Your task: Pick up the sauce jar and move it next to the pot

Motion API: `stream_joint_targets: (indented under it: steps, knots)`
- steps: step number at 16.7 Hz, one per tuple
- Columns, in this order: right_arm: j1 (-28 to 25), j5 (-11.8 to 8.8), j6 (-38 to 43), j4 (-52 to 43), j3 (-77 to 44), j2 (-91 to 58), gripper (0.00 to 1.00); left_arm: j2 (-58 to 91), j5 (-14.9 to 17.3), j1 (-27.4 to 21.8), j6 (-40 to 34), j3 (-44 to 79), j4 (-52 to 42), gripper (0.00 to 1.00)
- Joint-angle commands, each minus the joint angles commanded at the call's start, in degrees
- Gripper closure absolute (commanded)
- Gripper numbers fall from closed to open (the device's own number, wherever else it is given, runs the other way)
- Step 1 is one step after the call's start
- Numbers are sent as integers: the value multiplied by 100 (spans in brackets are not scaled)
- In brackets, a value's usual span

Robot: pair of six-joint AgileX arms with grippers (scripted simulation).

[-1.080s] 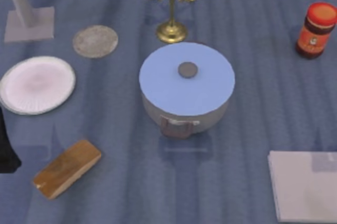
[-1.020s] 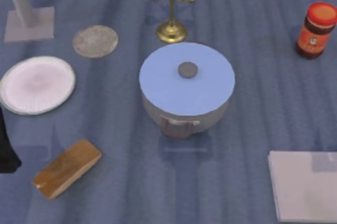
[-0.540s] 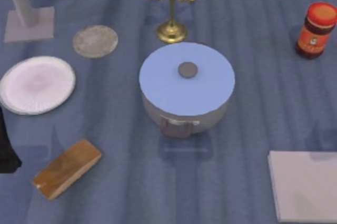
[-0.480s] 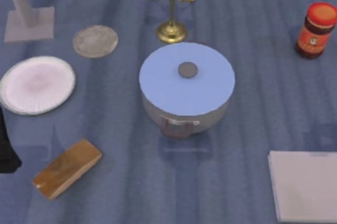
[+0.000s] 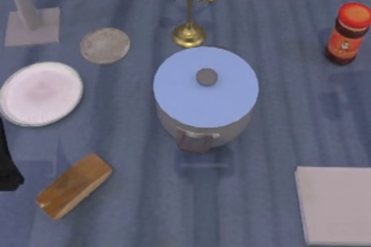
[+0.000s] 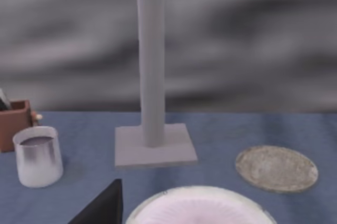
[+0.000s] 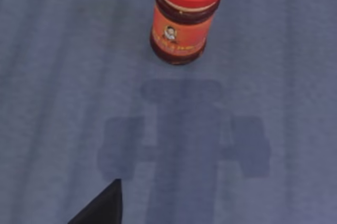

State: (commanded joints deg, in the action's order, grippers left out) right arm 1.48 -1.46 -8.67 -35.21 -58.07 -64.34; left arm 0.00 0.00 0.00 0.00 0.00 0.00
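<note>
The sauce jar [image 5: 349, 32], dark red with a red-orange lid and an orange label, stands upright at the table's far right. The pot [image 5: 206, 93], grey-white with a flat light-blue lid and a dark knob, sits at the table's middle, well apart from the jar. In the right wrist view the sauce jar [image 7: 187, 16] stands ahead of my right gripper [image 7: 102, 208], of which only a dark corner shows; the gripper's shadow lies on the cloth short of the jar. My left arm [image 5: 7, 163] is parked at the left edge.
A brass candlestick [image 5: 188, 3] stands just behind the pot. A white plate [image 5: 39, 93], a grey disc [image 5: 105, 45] and a grey stand [image 5: 29, 21] are at the left. A wooden block [image 5: 73, 185] lies front left, a white pad [image 5: 336, 203] front right.
The right arm's shadow has slid from the white pad's far edge up the table toward the sauce jar. Jar, pot and left arm have not moved.
</note>
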Motion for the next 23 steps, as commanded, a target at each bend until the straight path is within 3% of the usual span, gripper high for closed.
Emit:
stream_joint_targets:
  steps: [8,14,18,23]
  knots:
    - [4,-229,-763,-2335,-4544,-4695,0,0,0,0,0,0,0,0]
    - [-38,-401,-1243,-3335,-7300,-7185,0,0,0,0,0,0,0,0]
    - [-62,-469,-1423,-3582,-8353,-8047,0,0,0,0,0,0,0,0]
    - [-66,-480,-1455,-3614,-8543,-8200,0,0,0,0,0,0,0,0]
